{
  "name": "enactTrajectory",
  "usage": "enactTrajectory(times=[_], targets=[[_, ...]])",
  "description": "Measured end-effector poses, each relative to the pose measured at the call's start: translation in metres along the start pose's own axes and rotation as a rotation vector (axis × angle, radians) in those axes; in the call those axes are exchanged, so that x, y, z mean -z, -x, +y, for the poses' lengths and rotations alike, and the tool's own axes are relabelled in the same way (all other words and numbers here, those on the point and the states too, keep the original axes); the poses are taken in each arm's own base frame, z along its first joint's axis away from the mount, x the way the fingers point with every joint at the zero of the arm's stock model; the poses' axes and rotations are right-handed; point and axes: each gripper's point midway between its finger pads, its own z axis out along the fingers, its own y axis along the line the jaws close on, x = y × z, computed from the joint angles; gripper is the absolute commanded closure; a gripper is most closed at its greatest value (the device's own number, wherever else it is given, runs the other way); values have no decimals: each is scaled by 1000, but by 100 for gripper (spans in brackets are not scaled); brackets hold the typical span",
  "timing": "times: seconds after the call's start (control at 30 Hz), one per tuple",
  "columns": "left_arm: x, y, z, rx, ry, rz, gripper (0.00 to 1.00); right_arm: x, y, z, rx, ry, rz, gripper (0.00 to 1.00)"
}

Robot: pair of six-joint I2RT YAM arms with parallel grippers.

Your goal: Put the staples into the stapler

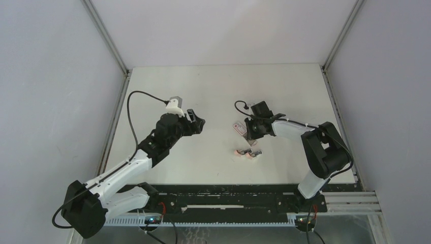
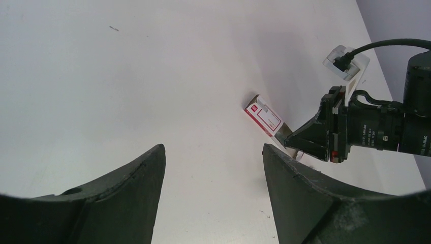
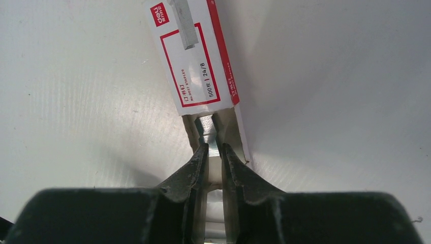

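- The right gripper (image 3: 213,148), black with two tapered fingers, is clenched narrow on the short grey metallic strip of staples (image 3: 207,129), one finger against each long side
- That strip lies in the open tray end of the small flat cardboard box with a white, red-framed label (image 3: 195,61), which rests flat on the white table (image 3: 76,101)
- By my judgement the strip is light and stiff along its length but brittle; the staples are likely to break apart if it is bent or twisted, and its smooth metal sides may slip under a weak pinch
- The safest hold is probably across the long sides near mid-length, drawing straight out along the tray, since the light box may drag along with it
- The two stubby pink mini staplers (image 1: 247,152) lie near the box on the side toward the arm bases, not touching it; whether either one stands open for loading I cannot tell
- The left gripper (image 2: 213,152), also black, is released, its fingers wide with nothing between them, and hovers well apart to the left
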Motion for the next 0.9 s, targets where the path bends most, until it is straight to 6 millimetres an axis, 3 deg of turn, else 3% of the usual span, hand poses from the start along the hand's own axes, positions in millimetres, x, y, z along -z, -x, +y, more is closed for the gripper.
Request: enactTrajectory(times=[0.33,0.57,0.9], targets=[[3,0,3,-1,15,1,26,-2,-2,-4,2,-30,13,100],[7,2,3,-2,11,-5,26,0,-1,-3,-1,-18,8,100],[22,22,-9,-2,-42,-68,26,49,27,3,-78,133,-147,100]])
